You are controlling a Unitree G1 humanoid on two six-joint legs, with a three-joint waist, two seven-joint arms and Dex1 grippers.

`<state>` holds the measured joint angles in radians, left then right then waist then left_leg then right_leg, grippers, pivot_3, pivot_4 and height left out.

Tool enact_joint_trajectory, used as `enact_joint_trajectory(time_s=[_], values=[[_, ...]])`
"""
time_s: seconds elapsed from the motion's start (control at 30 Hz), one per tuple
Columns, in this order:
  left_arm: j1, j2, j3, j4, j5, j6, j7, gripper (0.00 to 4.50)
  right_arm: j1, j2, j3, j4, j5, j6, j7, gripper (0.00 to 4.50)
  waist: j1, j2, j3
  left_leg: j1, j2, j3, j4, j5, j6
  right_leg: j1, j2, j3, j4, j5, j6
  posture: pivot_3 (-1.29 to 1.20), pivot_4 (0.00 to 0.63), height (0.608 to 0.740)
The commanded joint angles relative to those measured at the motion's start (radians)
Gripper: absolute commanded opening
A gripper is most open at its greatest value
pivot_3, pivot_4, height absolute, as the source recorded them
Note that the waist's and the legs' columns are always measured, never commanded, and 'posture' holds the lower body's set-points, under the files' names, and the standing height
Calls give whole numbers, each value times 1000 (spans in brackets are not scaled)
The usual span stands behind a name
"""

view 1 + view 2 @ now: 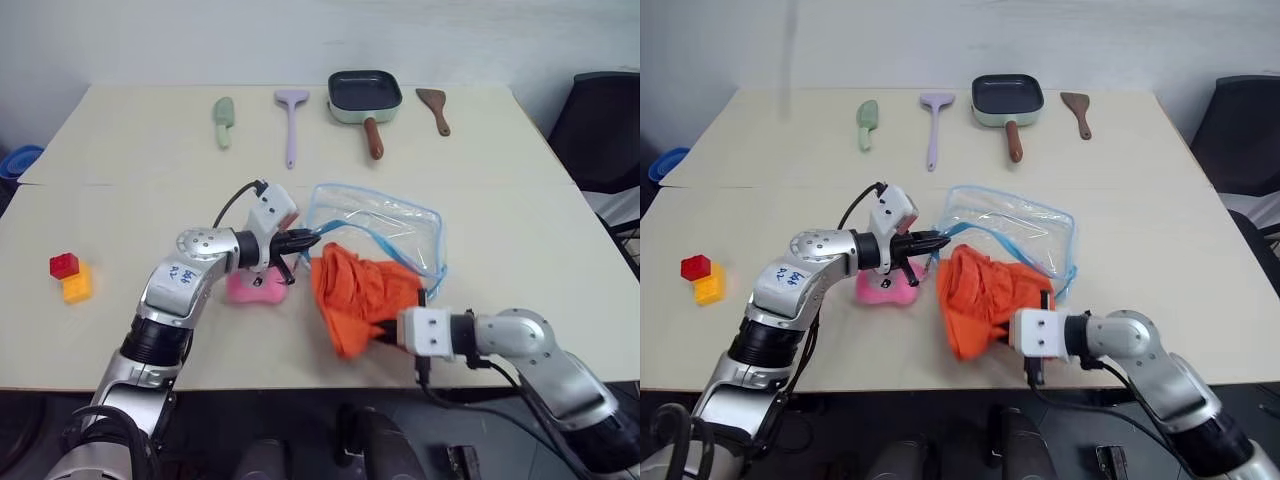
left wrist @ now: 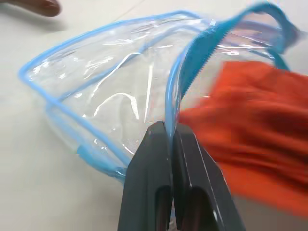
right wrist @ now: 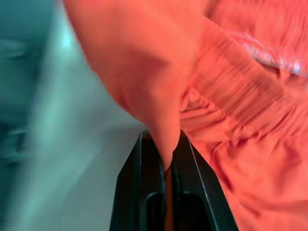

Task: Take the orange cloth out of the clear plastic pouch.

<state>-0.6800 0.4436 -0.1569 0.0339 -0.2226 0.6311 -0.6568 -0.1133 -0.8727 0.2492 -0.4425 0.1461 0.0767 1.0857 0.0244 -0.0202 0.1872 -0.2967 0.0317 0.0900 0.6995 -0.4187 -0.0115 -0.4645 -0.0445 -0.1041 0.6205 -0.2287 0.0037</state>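
Observation:
The clear plastic pouch (image 1: pixel 385 225) with light-blue edging lies at the table's middle, its mouth facing me. My left gripper (image 1: pixel 306 238) is shut on the pouch's blue zip edge (image 2: pixel 169 115) at its left corner. The orange cloth (image 1: pixel 358 297) hangs rumpled in front of the pouch, mostly outside it, its far end still at the pouch's mouth. My right gripper (image 1: pixel 392 330) is shut on a fold of the orange cloth (image 3: pixel 168 120) near the table's front edge.
A pink plush toy (image 1: pixel 254 288) lies just under my left gripper. Red and yellow blocks (image 1: pixel 70 277) sit at the left. Along the back lie a green spatula (image 1: pixel 224 121), a purple spatula (image 1: pixel 291 122), a small pan (image 1: pixel 365 98) and a brown spatula (image 1: pixel 435 108).

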Motion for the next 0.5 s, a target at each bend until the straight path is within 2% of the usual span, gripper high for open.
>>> enact_joint_trajectory(time_s=[0.03, 0.17, 0.37, 0.5], values=[[-49, 20, 33, 53, 47, -72, 26, 0, 67, -85, -61, -48, 32, -18, 67, 15, 2, 0, 0, 0, 0, 0, 0, 0, 0, 0, 0, 0, 0, 0, 0, 0, 150, 740], [-11, 109, -10, 22, 79, -171, -85, 0, 133, -136, -187, 6, 15, -30, 31, 15, -4, -1, 0, 1, 0, 1, -1, 0, 0, 0, 0, 0, 0, 0, 0, 0, 150, 740], [132, 216, -25, -207, -3, -172, -280, 0, 238, -168, -489, 213, -11, -60, -52, 15, 0, -1, 0, 1, 1, 2, 0, 0, -1, 0, 0, 0, 0, 0, 0, 0, 150, 740], [189, 236, -50, -288, 16, -182, -304, 0, 232, -146, -575, 383, -49, -89, -145, 15, 3, 0, 0, 1, 0, 2, 0, 0, -1, 0, -1, 1, -1, 0, 0, 0, 150, 740]])
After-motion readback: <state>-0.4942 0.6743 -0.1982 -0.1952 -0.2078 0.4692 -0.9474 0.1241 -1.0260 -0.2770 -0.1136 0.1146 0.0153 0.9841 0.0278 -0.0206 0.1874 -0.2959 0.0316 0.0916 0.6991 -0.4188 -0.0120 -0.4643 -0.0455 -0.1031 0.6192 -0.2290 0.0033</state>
